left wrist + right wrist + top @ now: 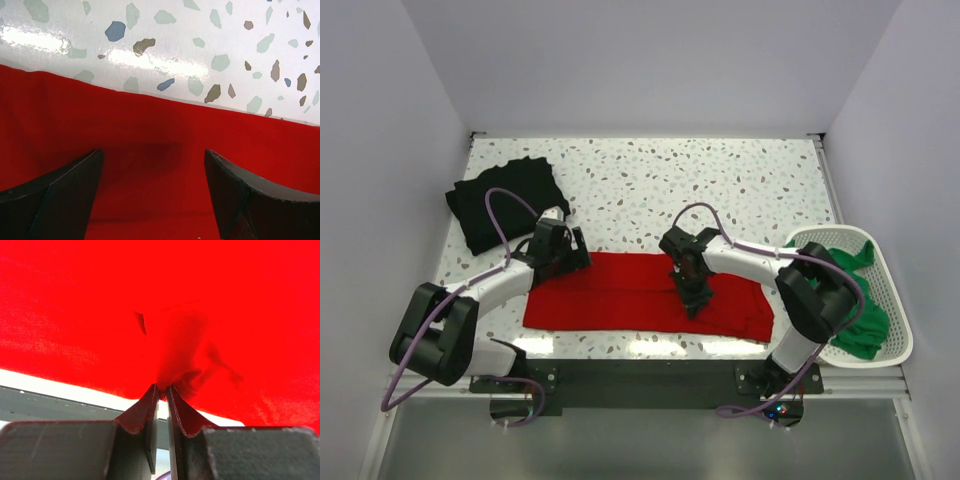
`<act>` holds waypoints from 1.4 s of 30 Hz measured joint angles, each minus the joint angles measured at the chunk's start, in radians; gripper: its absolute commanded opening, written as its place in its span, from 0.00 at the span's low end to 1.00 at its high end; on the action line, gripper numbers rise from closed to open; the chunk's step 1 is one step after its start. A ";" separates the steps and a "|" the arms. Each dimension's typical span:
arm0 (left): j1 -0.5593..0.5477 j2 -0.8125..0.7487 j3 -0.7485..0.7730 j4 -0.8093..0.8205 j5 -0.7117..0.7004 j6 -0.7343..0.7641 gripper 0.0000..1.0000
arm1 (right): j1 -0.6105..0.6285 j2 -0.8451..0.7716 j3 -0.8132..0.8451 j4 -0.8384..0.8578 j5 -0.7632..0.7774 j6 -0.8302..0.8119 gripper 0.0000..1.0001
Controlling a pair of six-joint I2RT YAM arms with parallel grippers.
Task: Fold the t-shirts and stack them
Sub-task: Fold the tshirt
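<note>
**While the right gripper pinches the red shirt, the left one stands open**

Where the two arms are bolted at the near edge, the red shirt (620, 295) lies just in front of them. It is spread flat on the table (720, 180) as a long band from left to right. Its near edge runs close to the table's front border.

The right gripper (692, 306) points down at the near-right part of this band. In the right wrist view its fingers (150, 407) are pressed almost together. A small fold of red cloth is caught between their tips, and the cloth rises into a little peak there. So this gripper is clenched on the red shirt.

The left gripper (580, 256) is at the far-left part of the band. In the left wrist view its fingers (75, 185) stand wide apart above the red cloth, with nothing between them. If the tips touch the cloth, I cannot tell. Just beyond them is the far edge of the shirt, and then the speckled table.

At the right edge of the table stands a white basket (890, 290). A green shirt (860, 320) lies crumpled in it, and one part reaches toward the far rim.

Farther back, at the left, a black shirt (505, 200) lies on the table, roughly folded, apart from the red one.
</note>
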 measured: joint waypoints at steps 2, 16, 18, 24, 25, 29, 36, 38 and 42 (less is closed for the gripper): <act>0.000 0.000 0.000 0.000 0.000 0.000 0.88 | 0.000 0.009 0.002 -0.001 -0.011 -0.001 0.16; 0.000 0.000 0.003 -0.003 0.000 0.000 0.88 | -0.010 -0.115 0.022 -0.080 -0.008 -0.010 0.48; 0.000 0.001 0.005 -0.007 0.000 0.000 0.87 | -0.033 -0.150 0.021 -0.092 0.007 -0.006 0.49; 0.000 0.001 0.016 -0.032 -0.002 0.000 0.87 | -0.166 -0.173 -0.035 -0.086 0.068 0.034 0.50; 0.000 0.001 0.016 -0.033 -0.002 0.000 0.87 | -0.185 -0.172 -0.051 -0.084 0.083 0.042 0.50; 0.000 0.001 0.016 -0.035 -0.003 0.000 0.87 | -0.220 -0.143 -0.085 -0.083 0.134 0.071 0.49; 0.000 -0.005 0.016 -0.048 -0.009 0.001 0.87 | -0.223 -0.123 -0.087 -0.080 0.161 0.096 0.50; 0.000 -0.007 0.016 -0.054 -0.011 0.001 0.87 | -0.223 -0.154 -0.087 -0.078 0.150 0.095 0.49; 0.000 -0.007 0.016 -0.055 -0.012 0.001 0.87 | -0.209 -0.240 -0.081 -0.049 0.076 0.093 0.47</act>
